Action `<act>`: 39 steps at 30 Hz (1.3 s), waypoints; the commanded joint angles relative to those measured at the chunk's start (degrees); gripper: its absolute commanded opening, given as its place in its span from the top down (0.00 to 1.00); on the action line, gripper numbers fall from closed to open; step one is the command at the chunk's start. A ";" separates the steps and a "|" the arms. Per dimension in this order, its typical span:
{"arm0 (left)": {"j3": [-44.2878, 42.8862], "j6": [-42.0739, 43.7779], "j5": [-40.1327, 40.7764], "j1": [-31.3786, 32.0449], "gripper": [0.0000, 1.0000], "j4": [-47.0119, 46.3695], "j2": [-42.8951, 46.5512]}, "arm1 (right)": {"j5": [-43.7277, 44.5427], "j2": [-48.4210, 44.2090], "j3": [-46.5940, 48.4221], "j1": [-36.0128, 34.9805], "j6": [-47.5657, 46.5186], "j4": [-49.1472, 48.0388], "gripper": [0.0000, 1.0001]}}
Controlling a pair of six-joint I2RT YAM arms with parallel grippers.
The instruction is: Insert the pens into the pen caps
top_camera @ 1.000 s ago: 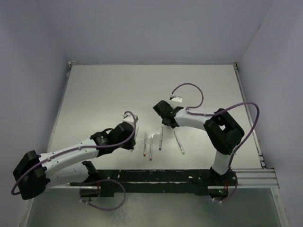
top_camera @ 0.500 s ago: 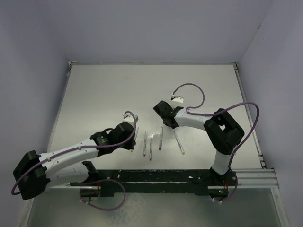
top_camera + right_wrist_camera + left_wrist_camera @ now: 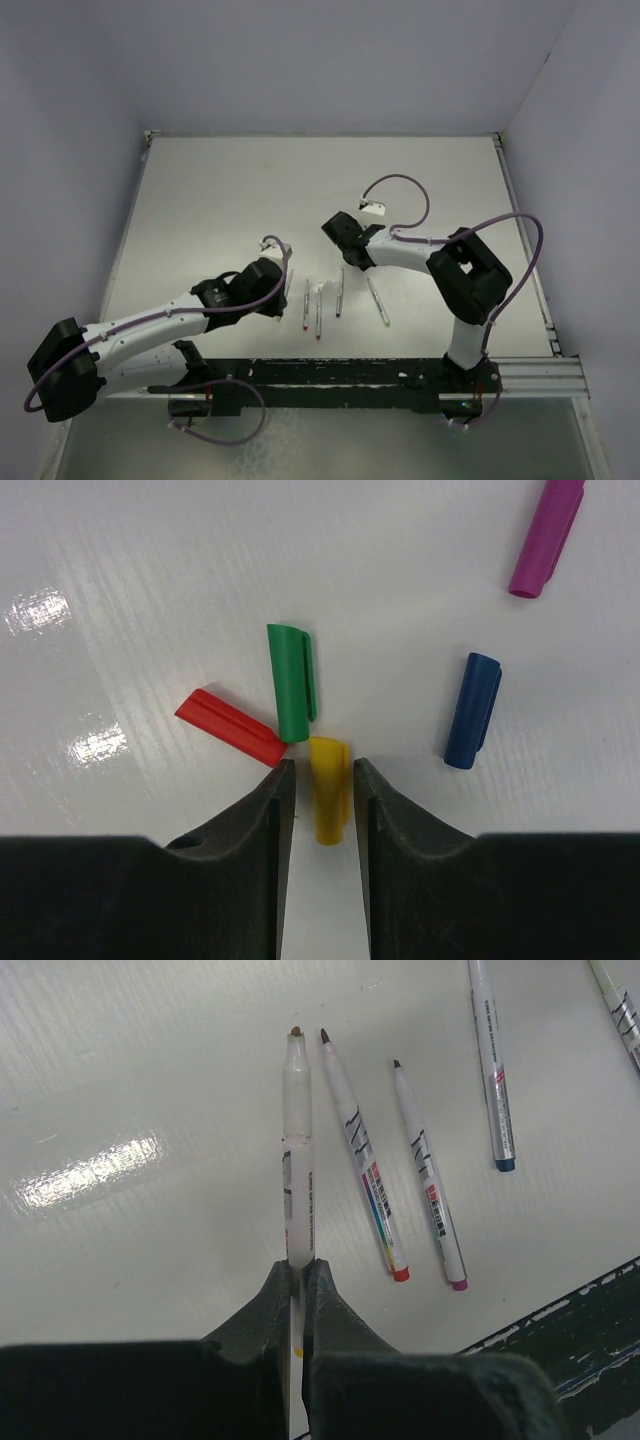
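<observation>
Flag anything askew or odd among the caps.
Nothing looks damaged. The green cap and red cap lie touching in a V close beside the yellow cap. That crowds the open right gripper, which straddles the yellow cap.

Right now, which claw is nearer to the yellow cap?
The right claw: it straddles the yellow cap. The left claw is away beside the loose pens, gripping a pen.

Five pens (image 3: 298, 1160) (image 3: 360, 1155) (image 3: 428, 1175) (image 3: 492, 1060) (image 3: 622, 1005). One red cap (image 3: 230, 726), one green cap (image 3: 291, 682), one yellow cap (image 3: 328, 790), one blue cap (image 3: 472, 710), one purple cap (image 3: 546, 538).
</observation>
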State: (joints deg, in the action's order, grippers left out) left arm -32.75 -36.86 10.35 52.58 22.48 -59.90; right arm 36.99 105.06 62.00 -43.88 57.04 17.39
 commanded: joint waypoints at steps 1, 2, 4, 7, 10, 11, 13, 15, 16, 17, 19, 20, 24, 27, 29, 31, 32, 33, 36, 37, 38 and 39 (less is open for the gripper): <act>0.54 -0.32 -0.42 0.23 1.00 -2.58 0.10 | -0.72 3.04 0.57 -0.14 0.15 3.24 0.68; 0.58 -0.35 -0.37 0.20 1.00 -2.58 0.05 | -0.84 2.94 0.54 -0.11 0.36 3.53 0.69; 0.67 -0.51 -0.29 0.23 1.00 -2.56 0.18 | -1.03 2.52 0.05 -0.15 0.93 3.94 0.70; 0.75 -0.57 -0.07 0.17 1.00 -2.58 0.31 | -1.28 1.49 -0.99 -0.14 1.51 4.67 0.71; 0.83 -0.60 0.02 0.20 1.00 -2.65 0.40 | -1.13 0.50 -1.97 -0.13 1.64 4.91 0.71; 0.85 -0.59 0.02 0.22 1.00 -2.70 0.32 | -1.18 0.30 -2.23 -0.15 1.64 4.98 0.72; 0.78 -0.71 0.02 0.20 1.00 -2.70 0.38 | -1.29 0.15 -2.53 -0.12 1.70 5.24 0.75; 0.83 -0.83 0.02 0.22 1.00 -2.68 0.44 | -1.61 0.11 -2.80 -0.10 1.76 5.32 0.81; 0.84 -0.84 0.02 0.17 1.00 -2.62 0.52 | -1.81 0.13 -2.95 -0.14 1.72 5.18 0.84; 0.85 -0.92 0.02 0.16 1.00 -2.57 0.59 | -2.35 0.08 -3.20 -0.14 1.57 4.87 0.87; 0.84 -0.92 0.02 0.16 1.00 -2.42 0.78 | -3.65 0.00 -3.57 -0.09 1.03 3.60 0.93; 0.80 -1.01 0.02 0.19 1.00 -2.35 0.83 | -4.05 -0.02 -3.77 -0.11 0.50 2.87 0.96; 0.96 -1.16 0.02 0.21 1.00 -2.33 0.68 | -4.73 -0.89 -3.82 -0.10 -1.43 1.18 1.00; 0.89 -1.19 0.07 0.19 1.00 -2.35 0.57 | -4.32 -2.88 -3.81 -0.08 -3.11 0.03 1.00; 0.76 -1.00 0.26 0.21 1.00 -2.37 0.59 | -3.48 -4.82 -3.81 -0.15 -4.65 -0.27 1.00; 0.63 -0.47 0.29 0.21 1.00 -2.58 0.78 | -1.93 -7.46 -3.81 -0.15 -6.43 -0.76 1.00; 0.50 -0.24 0.35 0.16 1.00 -2.72 0.90 | -1.16 -9.00 -3.84 -0.10 -7.75 -1.69 1.00; 0.45 0.12 0.49 0.17 1.00 -2.88 1.04 | -1.09 -10.84 -5.76 -0.21 -9.72 -3.68 1.00; 0.13 1.24 0.44 0.21 1.00 -4.02 1.64 | -3.15 -17.54 -9.08 -0.23 -14.75 -10.92 1.00; 0.07 1.66 0.23 0.21 1.00 -4.80 1.85 | -3.97 -20.62 -10.22 -0.18 -15.91 -12.96 1.00; 0.14 2.03 -0.05 0.26 1.00 -5.60 2.04 | -5.03 -23.09 -11.79 -0.17 -17.30 -15.03 1.00; 0.10 2.31 -0.44 0.32 1.00 -6.62 2.28 | -6.31 -25.34 -13.02 -0.16 -18.80 -17.46 1.00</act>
State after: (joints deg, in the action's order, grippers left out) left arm -31.97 -36.47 10.28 52.58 21.30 -59.37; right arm 33.26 88.75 52.07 -43.88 45.60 10.22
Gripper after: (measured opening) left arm 0.033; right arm 0.034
